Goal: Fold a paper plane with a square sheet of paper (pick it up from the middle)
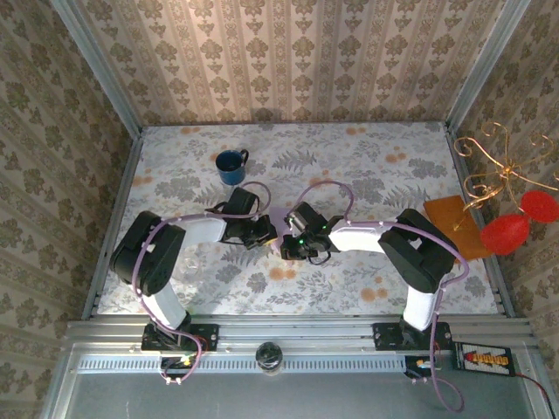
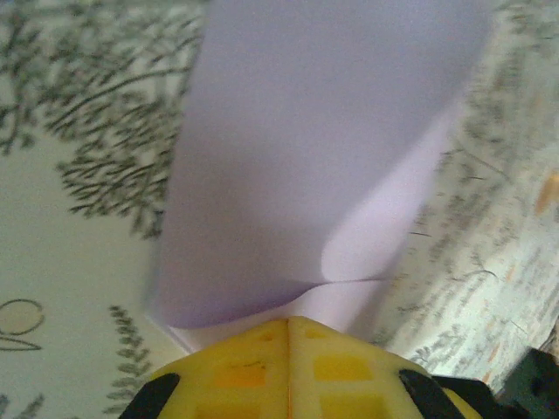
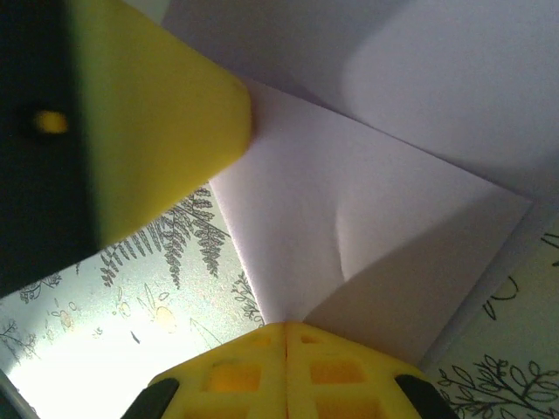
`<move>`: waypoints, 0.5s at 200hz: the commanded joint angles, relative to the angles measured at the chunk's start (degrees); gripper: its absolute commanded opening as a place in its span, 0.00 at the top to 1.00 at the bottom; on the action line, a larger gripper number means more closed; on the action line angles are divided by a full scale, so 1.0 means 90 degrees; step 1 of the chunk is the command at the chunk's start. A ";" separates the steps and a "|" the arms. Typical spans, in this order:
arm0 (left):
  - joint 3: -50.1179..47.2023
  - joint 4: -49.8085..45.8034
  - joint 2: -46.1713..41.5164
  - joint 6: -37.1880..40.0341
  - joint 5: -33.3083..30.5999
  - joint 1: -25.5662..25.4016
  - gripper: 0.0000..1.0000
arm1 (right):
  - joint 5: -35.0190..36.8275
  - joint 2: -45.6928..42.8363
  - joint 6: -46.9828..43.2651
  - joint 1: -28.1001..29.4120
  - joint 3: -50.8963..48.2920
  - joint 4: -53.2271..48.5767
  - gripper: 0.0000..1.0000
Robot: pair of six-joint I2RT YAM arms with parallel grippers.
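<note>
Item: thin pale lilac square sheet of paper [image 2: 323, 157], curled up off the flower-printed tabletop [image 1: 367, 175] at mid-table, between my two arms. My left pincer [image 2: 288, 325]: yellow jaws pressed together, pinching the sheet. My right pincer [image 3: 286, 327]: likewise clamped on the same sheet, close beside the left.

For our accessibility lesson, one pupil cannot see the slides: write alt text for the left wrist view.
The left gripper, its yellow fingers shut, pinches the square sheet of paper, pale lilac, which bows away from the grip in a soft curve. Beneath is the table, covered in a grey fern print.
</note>
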 commanded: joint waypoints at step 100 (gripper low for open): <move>-0.0692 0.1123 -0.0181 0.0671 0.0580 -0.0263 0.98 | 0.0218 0.0370 0.0237 0.0024 0.0009 -0.0544 0.95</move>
